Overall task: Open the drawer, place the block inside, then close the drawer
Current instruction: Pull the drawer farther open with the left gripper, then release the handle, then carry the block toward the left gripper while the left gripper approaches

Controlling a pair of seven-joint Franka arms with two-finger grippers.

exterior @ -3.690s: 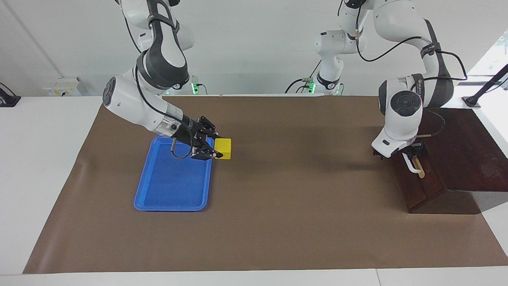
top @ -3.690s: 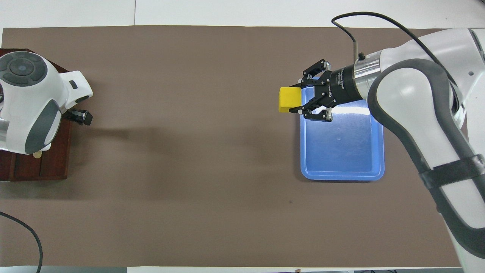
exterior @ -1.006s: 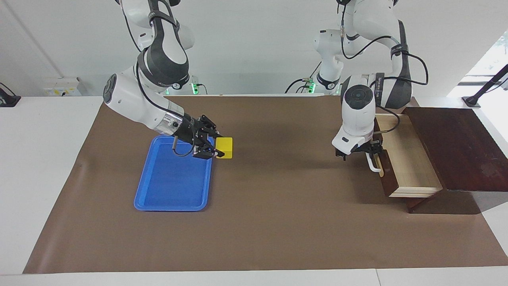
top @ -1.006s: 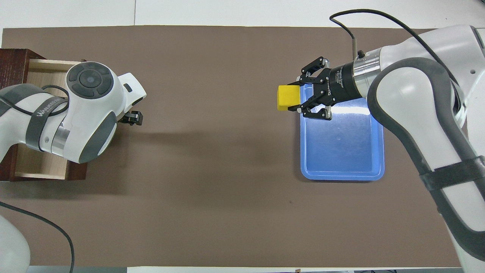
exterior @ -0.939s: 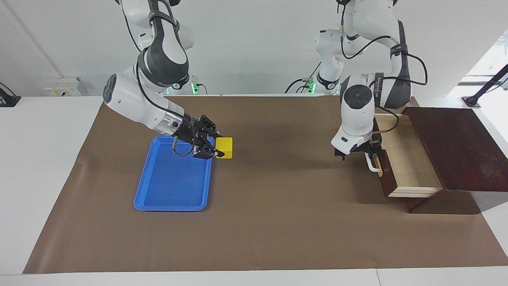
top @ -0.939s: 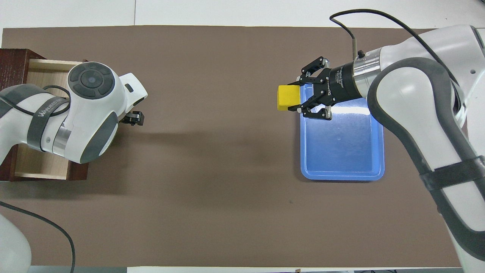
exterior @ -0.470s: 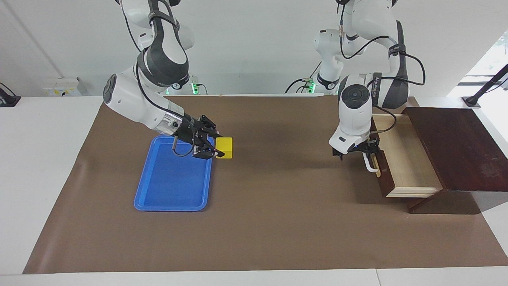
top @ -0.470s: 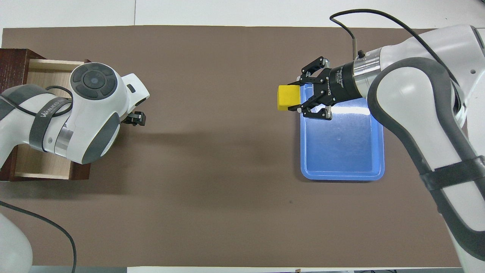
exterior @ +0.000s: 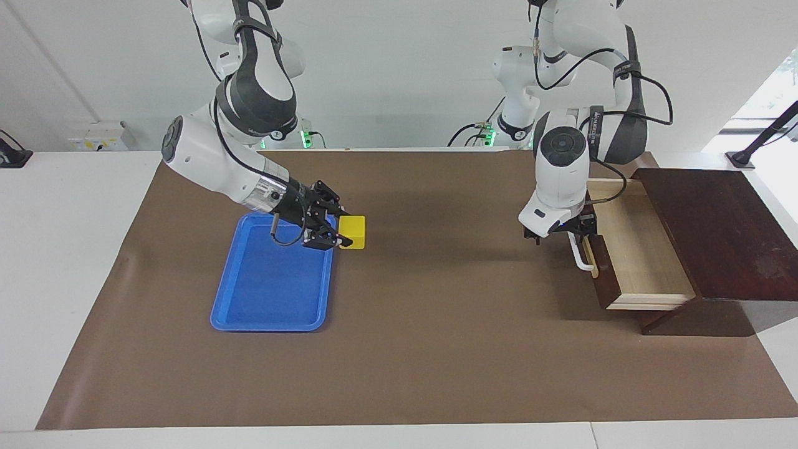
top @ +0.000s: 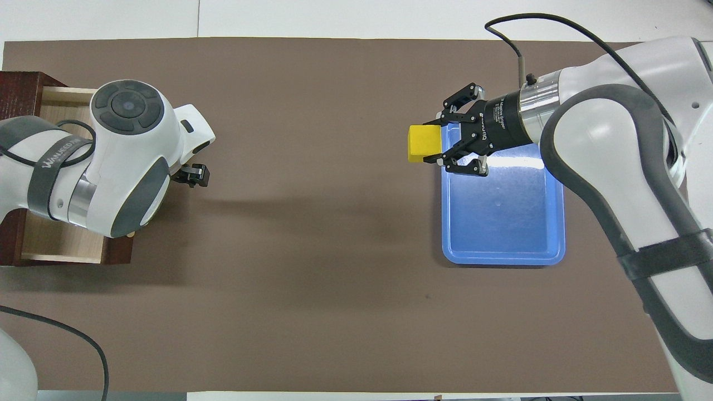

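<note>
Dark brown wooden drawer (exterior: 629, 249) with pale interior stands pulled out; the left gripper (exterior: 576, 232), open, sits at its white bar handle (exterior: 581, 254). Right gripper (exterior: 330, 232) grips the small yellow cube (exterior: 353, 232); it is held still just off a corner of the blue tray.

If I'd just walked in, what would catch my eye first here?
Probably the bright yellow block, pinched in the right gripper just off a corner of the blue tray. Next, the drawer, pulled open at the left arm's end of the table, with the left gripper open by its white handle.
</note>
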